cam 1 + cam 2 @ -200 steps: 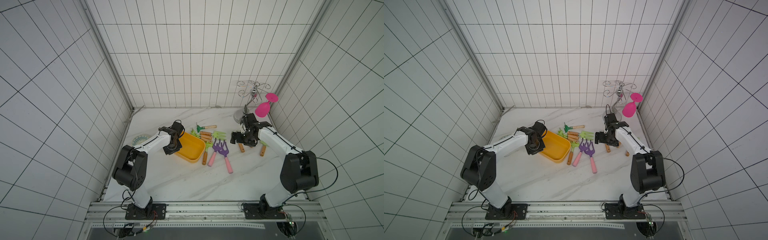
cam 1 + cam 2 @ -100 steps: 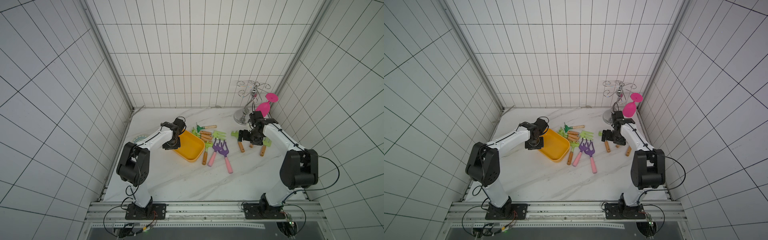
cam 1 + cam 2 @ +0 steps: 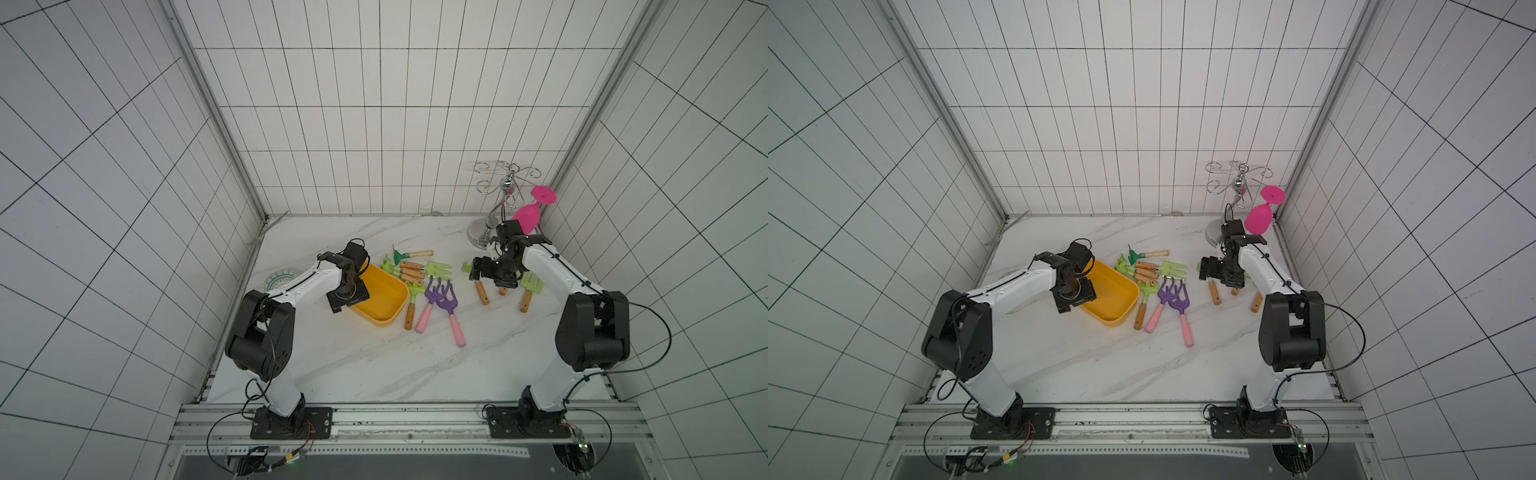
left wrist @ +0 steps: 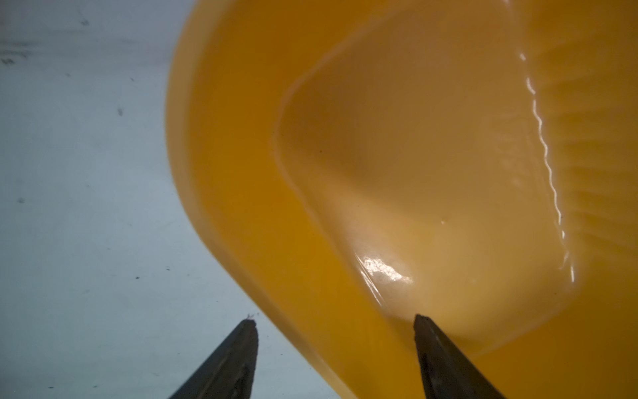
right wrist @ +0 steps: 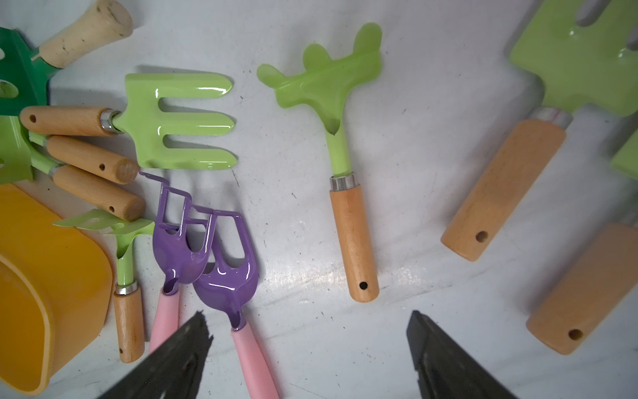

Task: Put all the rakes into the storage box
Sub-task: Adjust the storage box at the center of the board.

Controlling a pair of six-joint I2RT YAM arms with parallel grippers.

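Observation:
The storage box (image 3: 384,301) (image 3: 1115,297) is a shallow yellow-orange tub, left of the middle in both top views. My left gripper (image 3: 347,297) (image 3: 1073,297) (image 4: 336,321) stands open astride its left rim. One finger is over the table and the other inside the box (image 4: 414,155). A light-green rake (image 5: 345,145) with a wooden handle (image 3: 482,293) (image 3: 1214,293) lies alone on the marble. My right gripper (image 3: 484,272) (image 3: 1214,270) (image 5: 307,328) hovers open over it, holding nothing. The box's end (image 5: 41,276) also shows in the right wrist view.
Several green tools (image 3: 411,270) lie piled behind the box, and two purple forks with pink handles (image 3: 440,299) lie beside it. A green spade (image 3: 530,286) lies under the right arm. A chrome rack (image 3: 498,199) with a pink glass (image 3: 528,214) stands back right. A patterned plate (image 3: 280,279) lies at the far left.
My left gripper's jaws have spread apart at the box's rim. My right arm has shifted slightly right and back above the lone green rake.

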